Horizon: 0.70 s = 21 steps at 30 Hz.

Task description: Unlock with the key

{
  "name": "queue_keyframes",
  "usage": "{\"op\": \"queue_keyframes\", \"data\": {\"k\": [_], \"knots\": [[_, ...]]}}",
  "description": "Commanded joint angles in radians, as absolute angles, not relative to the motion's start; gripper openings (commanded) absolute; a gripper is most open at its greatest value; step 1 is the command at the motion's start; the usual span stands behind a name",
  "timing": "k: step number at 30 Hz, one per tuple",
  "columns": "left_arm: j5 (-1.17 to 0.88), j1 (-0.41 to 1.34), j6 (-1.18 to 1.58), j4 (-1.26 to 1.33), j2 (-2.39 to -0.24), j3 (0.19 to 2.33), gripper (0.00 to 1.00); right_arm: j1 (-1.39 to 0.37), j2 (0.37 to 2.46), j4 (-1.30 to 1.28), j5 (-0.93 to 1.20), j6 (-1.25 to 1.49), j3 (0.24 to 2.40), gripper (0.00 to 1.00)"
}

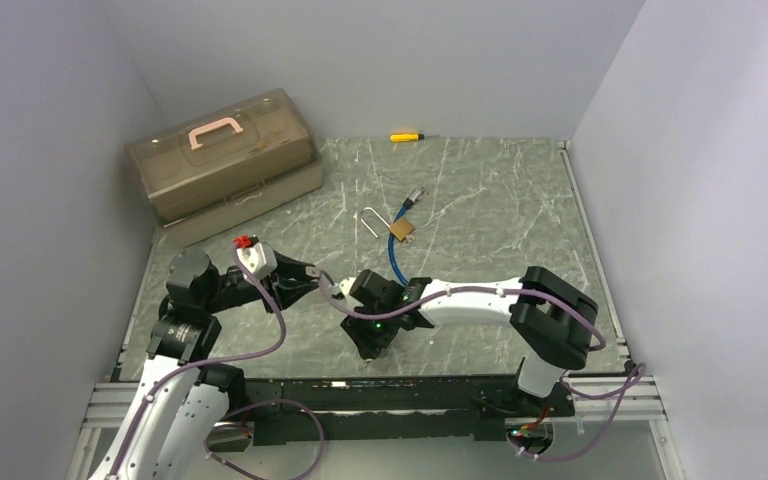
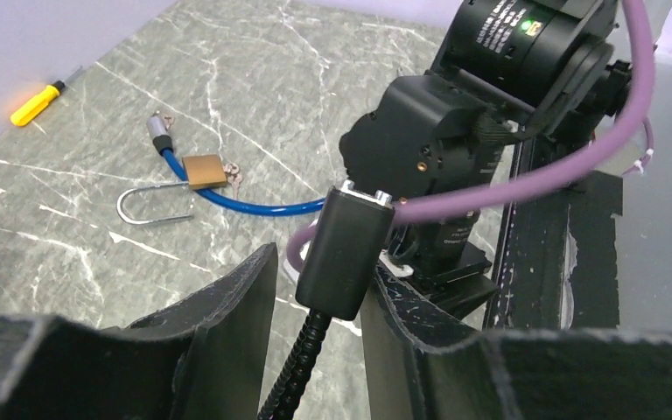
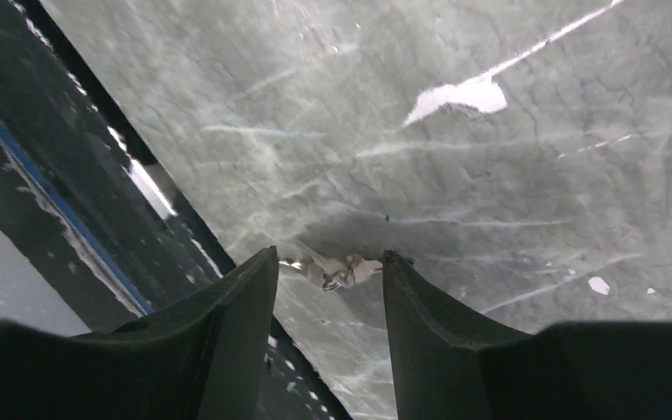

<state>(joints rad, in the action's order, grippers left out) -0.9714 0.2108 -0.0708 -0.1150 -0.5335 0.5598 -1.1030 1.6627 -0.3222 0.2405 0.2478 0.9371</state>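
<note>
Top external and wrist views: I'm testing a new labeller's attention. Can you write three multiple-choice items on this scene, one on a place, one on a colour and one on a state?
1. Where on the table is the yellow screwdriver? A near edge; B far edge; C middle.
2. What colour is the toolbox handle? A blue; B pink; C yellow.
3. How are the keys? A lifted in closed jaws; B hanging from a hook; C lying flat between the right gripper's open fingers.

Answers: B, it lies by the back wall; B, a pink arch on the lid; C, the right wrist view shows them on the marble, one finger on either side.
</note>
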Motion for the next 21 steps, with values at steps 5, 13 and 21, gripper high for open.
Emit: {"op": "queue_keyframes", "data": {"k": [5, 13, 21], "knots": [[-0.992, 0.207, -0.202, -0.230, -0.623, 0.678, 0.00, -1.222, 1.710, -0.455, -0.085, 0.344, 1.009, 0.53], [-1.003, 0.207, -0.223, -0.275, -0.635, 0.701, 0.00, -1.299, 1.737, -0.506, -0.262, 0.422, 0.993, 0.44], [-0.985, 0.207, -0.247, -0.308, -0.659, 0.714, 0.00, -1.304, 1.672, -0.401, -0.317, 0.457, 0.883, 0.13]]}}
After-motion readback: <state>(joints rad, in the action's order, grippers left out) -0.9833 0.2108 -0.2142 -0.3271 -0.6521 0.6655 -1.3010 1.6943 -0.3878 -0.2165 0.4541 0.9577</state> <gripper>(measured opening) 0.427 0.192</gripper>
